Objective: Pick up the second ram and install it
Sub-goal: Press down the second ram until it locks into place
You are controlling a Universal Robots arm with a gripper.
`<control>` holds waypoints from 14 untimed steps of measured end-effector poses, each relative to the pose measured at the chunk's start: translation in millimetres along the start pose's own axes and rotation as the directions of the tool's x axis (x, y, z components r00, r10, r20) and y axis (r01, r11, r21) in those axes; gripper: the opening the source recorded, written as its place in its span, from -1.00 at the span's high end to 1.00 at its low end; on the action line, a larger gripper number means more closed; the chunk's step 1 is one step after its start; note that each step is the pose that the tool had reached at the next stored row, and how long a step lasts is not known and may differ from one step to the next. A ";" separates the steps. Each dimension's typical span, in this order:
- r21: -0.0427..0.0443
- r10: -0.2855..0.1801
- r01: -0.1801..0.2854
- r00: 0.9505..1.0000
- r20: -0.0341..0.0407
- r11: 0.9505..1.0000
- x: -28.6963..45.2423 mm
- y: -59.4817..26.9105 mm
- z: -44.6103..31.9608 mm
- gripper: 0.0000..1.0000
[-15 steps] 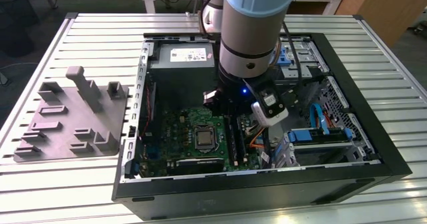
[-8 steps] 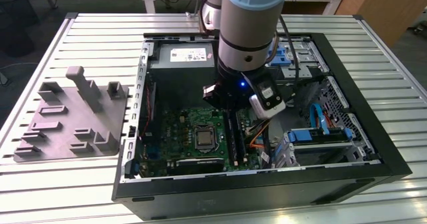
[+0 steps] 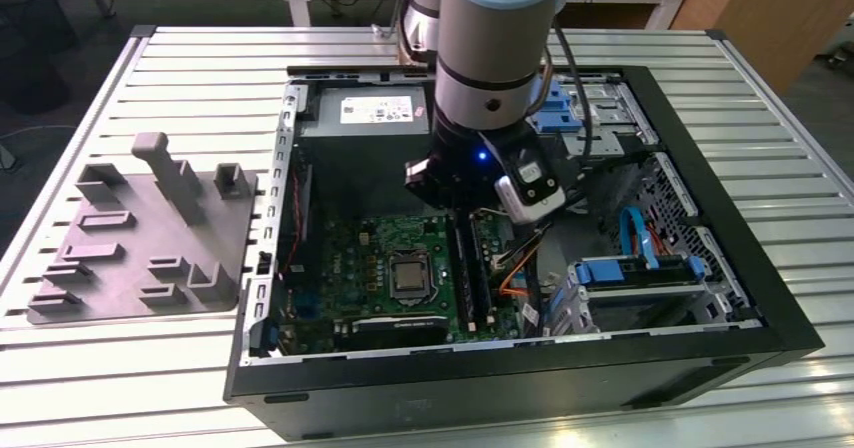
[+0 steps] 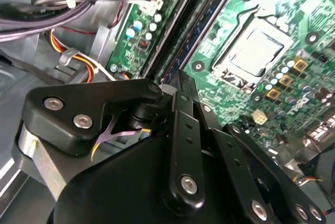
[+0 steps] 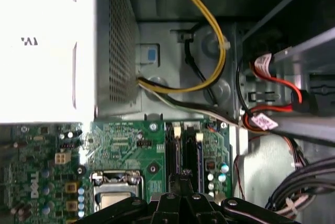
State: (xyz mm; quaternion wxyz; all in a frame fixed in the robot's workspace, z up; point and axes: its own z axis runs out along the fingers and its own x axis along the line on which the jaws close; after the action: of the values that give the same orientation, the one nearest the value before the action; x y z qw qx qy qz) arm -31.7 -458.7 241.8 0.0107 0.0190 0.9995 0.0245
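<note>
Arm: reaching down into the open computer case (image 3: 667,353), with the gripper (image 3: 470,200) hanging right over the motherboard (image 3: 374,268) slots.
Jaws: they're shut and not clamped on anything.
Second ram: looking like it's sitting upright in the slot area (image 5: 199,153) under the gripper, though that's a guess.
Tray: the grey tray (image 3: 134,238) is sitting on the worktop (image 3: 747,88) outside the case.

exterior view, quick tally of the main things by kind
computer case: 1
green motherboard: 1
grey fixture tray: 1
robot arm: 1
total: 4
</note>
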 end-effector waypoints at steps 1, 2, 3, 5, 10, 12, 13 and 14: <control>0.000 0.000 0.000 1.000 0.000 1.000 0.0 1.5 0.5 0.80; 0.000 0.000 0.000 1.000 0.000 1.000 0.1 2.9 1.3 0.80; 0.000 0.000 0.000 1.000 0.000 1.000 0.2 4.3 2.3 0.80; 0.000 0.000 0.000 1.000 0.000 1.000 0.2 6.5 4.9 0.80; 0.000 0.000 0.000 1.000 0.000 1.000 0.4 10.9 8.7 0.80; 0.000 0.000 0.000 1.000 0.000 1.000 0.5 11.5 10.9 0.80; 0.000 0.000 0.000 1.000 0.000 1.000 0.5 11.7 12.3 0.80; 0.000 0.000 0.000 1.000 0.000 1.000 0.5 12.0 13.1 0.80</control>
State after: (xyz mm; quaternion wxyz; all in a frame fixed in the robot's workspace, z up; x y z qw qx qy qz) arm -31.5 -446.1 229.3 0.0107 0.0189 0.9995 0.0243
